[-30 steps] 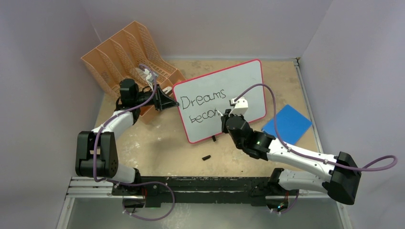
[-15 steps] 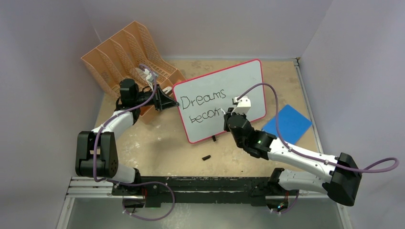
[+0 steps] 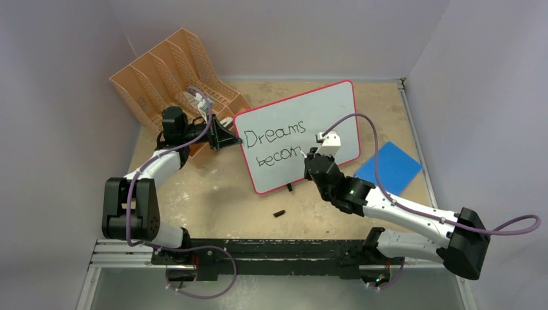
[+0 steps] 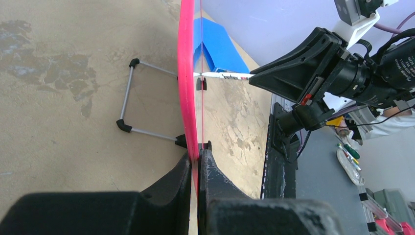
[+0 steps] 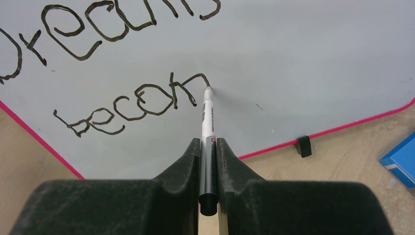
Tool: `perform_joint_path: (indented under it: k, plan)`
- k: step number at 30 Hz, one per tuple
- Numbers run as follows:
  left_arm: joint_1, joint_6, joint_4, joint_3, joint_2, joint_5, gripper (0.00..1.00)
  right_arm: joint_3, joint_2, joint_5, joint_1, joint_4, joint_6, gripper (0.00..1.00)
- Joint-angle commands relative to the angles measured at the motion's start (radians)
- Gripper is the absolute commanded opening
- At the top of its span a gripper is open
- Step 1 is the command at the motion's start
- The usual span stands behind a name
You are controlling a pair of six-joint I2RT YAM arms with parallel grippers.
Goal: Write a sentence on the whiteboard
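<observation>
The whiteboard [image 3: 329, 110] stands tilted at mid-table, white with a red-pink frame. The sentence [image 3: 274, 134] reads "Dreams" on the top line, with "becon" and a further stroke below it [image 5: 132, 103]. My left gripper [image 3: 236, 139] is shut on the board's left edge; in the left wrist view its jaws [image 4: 198, 154] pinch the pink frame [image 4: 186, 73]. My right gripper [image 3: 309, 155] is shut on a white and grey marker [image 5: 208, 117]. The marker's tip touches the board at the end of the last stroke.
An orange file rack [image 3: 174, 71] stands at the back left, behind the left arm. A blue pad [image 3: 389, 166] lies right of the board. A small black cap [image 3: 279, 212] lies on the table in front. The board's wire stand [image 4: 126, 103] props it from behind.
My right gripper has slid slightly to the right along the second line, lengthening the last letter's stroke. The left gripper and the board have stayed still.
</observation>
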Motion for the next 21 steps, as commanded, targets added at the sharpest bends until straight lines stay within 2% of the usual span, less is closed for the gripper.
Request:
perform_joint_path:
  k: [1, 21]
  plan:
    - [0.003, 0.038, 0.006, 0.03, -0.024, -0.001, 0.0, -0.011, -0.01, -0.017, -0.005, -0.043, 0.041, 0.0]
    - [0.003, 0.044, -0.001, 0.033, -0.025, -0.004, 0.0, 0.002, -0.073, 0.01, -0.007, -0.026, 0.003, 0.0]
